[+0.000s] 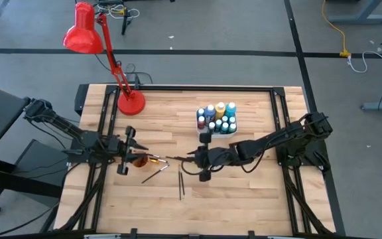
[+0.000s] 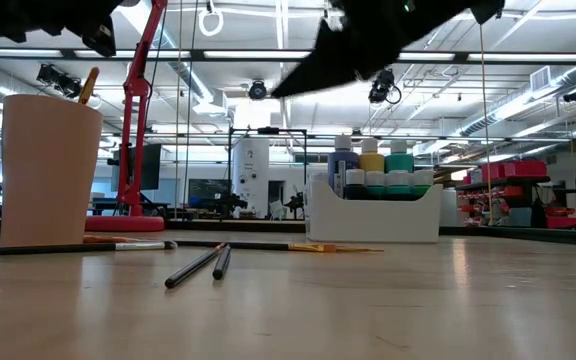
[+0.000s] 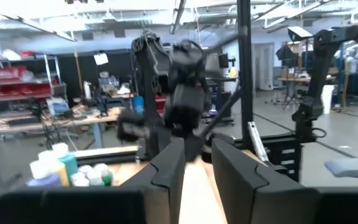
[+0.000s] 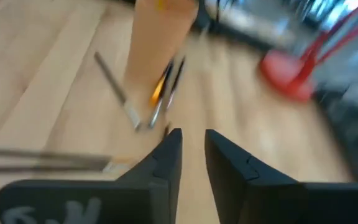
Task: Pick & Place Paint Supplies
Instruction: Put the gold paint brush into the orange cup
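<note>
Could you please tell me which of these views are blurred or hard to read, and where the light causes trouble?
Right wrist view: motion-smeared, the orange cup and the thin dark-handled paintbrushes streaky. Left wrist view: soft, the small white-capped paint bottles fuzzy. Low view: arms are black silhouettes against bright ceiling lights. High view: evenly lit, sharp.

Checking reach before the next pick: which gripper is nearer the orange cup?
Left. The left gripper hovers right at the orange cup, about over it. The right gripper is farther off toward the table's middle, with loose paintbrushes lying between it and the cup.
</note>
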Robot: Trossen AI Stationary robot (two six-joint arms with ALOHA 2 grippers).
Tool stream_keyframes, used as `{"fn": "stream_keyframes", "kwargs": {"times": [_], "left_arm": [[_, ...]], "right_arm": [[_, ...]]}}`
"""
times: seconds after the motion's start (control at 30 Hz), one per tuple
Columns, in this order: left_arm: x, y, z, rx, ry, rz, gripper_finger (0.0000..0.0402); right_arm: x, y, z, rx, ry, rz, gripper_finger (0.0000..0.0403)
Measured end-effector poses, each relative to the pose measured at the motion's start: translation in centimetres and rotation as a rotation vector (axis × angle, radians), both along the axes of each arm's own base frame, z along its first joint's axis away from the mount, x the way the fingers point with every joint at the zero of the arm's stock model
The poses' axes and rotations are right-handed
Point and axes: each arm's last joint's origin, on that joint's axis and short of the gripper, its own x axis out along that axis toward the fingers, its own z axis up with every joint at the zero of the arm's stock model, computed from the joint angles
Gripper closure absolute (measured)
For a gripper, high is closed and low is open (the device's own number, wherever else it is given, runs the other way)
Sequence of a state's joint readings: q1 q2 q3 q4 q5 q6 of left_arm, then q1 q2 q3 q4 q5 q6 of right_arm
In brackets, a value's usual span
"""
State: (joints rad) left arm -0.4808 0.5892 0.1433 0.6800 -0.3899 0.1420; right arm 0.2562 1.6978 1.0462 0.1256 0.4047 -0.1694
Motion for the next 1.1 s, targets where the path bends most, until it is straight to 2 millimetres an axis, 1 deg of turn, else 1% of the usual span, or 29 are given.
{"fn": "stream_keyframes", "kwargs": {"times": [0.17, 0.27, 0.4, 0.5, 0.7, 0.83, 0.93, 1.1], "left_arm": [[0.1, 0.0, 0.2, 0.035, 0.001, 0.033, 0.0267], [0.3, 0.0, 0.0, 0.039, 0.015, 0.054, 0.0247], [0.5, 0.0, -0.2, 0.041, 0.039, 0.091, 0.0233], [0.7, -0.1, -0.4, 0.048, 0.056, 0.103, 0.0232], [0.7, -0.1, -0.5, 0.032, 0.065, 0.096, 0.0233], [0.7, -0.1, -0.5, 0.032, 0.063, 0.094, 0.0233], [0.7, -0.1, -0.5, 0.032, 0.064, 0.093, 0.0233], [0.7, -0.1, -0.5, 0.033, 0.064, 0.090, 0.0233]], "right_arm": [[-0.6, 0.2, -1.7, 0.237, 0.138, -0.035, 0.0293], [-0.5, 0.4, -3.3, 0.319, 0.187, -0.058, 0.0279], [-0.5, 0.6, -6.1, 0.324, 0.267, -0.094, 0.0275], [-0.4, 0.4, -7.2, 0.312, 0.296, -0.116, 0.0280], [-0.6, -0.2, -8.0, 0.307, 0.360, -0.151, 0.0303], [-0.6, -0.7, -8.2, 0.341, 0.394, -0.135, 0.0319], [-0.6, -0.9, -8.4, 0.312, 0.394, -0.162, 0.0324], [-0.5, -1.3, -8.4, 0.311, 0.386, -0.176, 0.0325]]}}
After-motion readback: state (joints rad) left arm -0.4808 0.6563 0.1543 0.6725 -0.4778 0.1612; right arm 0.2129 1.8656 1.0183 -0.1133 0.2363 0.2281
